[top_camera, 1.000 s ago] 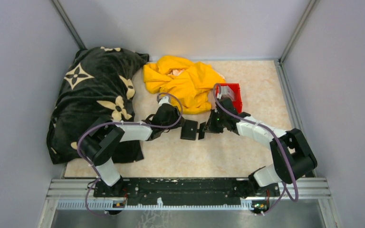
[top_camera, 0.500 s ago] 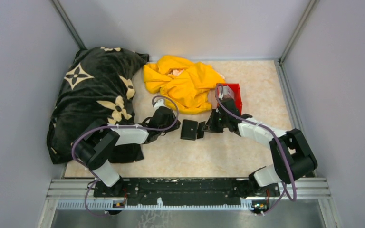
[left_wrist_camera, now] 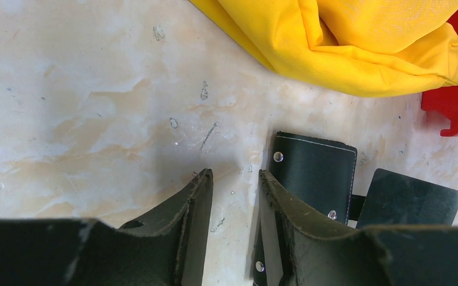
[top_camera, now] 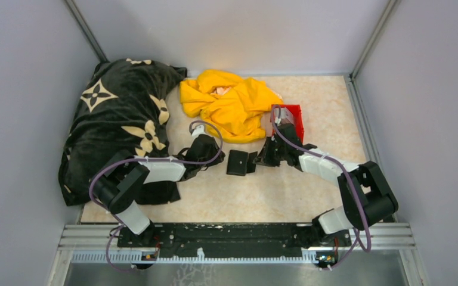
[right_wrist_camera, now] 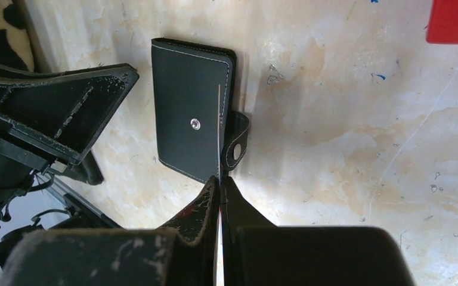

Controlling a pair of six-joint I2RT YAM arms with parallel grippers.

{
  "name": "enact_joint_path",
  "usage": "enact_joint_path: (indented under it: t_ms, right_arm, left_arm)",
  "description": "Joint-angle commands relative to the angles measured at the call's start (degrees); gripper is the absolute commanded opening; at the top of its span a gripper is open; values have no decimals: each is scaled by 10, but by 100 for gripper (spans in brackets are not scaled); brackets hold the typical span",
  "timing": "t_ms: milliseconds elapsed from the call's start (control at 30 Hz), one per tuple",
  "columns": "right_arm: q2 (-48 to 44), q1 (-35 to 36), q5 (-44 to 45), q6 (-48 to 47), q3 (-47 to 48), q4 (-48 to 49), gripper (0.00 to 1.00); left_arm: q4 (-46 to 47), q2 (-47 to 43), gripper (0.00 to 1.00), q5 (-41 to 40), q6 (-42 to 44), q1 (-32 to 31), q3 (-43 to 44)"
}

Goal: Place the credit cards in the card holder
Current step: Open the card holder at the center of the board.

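Observation:
The card holder [top_camera: 237,162] is a black wallet with a snap tab, lying closed and flat on the table between my two grippers. It also shows in the right wrist view [right_wrist_camera: 188,119] and the left wrist view [left_wrist_camera: 316,173]. My right gripper [top_camera: 257,161] [right_wrist_camera: 220,180] is shut on a thin credit card [right_wrist_camera: 219,131], held on edge along the wallet's tab side. My left gripper [top_camera: 217,159] [left_wrist_camera: 234,174] is open and empty, low over the table just left of the wallet. Any other cards are hidden.
A red plastic bin [top_camera: 296,119] stands behind my right gripper. A crumpled yellow cloth [top_camera: 232,104] lies at the back centre, close to the wallet. A black flowered blanket [top_camera: 116,119] covers the left side. Grey walls enclose the table.
My left gripper has drawn back to the left, away from the wallet. My right gripper has shifted slightly, staying shut on the card beside the wallet.

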Motion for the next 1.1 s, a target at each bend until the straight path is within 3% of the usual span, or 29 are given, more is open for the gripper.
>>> enact_joint_path:
  t_ms: [0,233,1067]
  right_arm:
    - [-1,-5,15,-6,5,9,0]
    - [-5,-5,40,-15,5,-8,0]
    - [33,-5,2,12,-9,62,0]
  left_arm:
    - [-149,40,43,5,10,-4,-42]
    - [-137,52,40,13,8,-11,-46]
    - [-132,80,34,22,6,-35,-38]
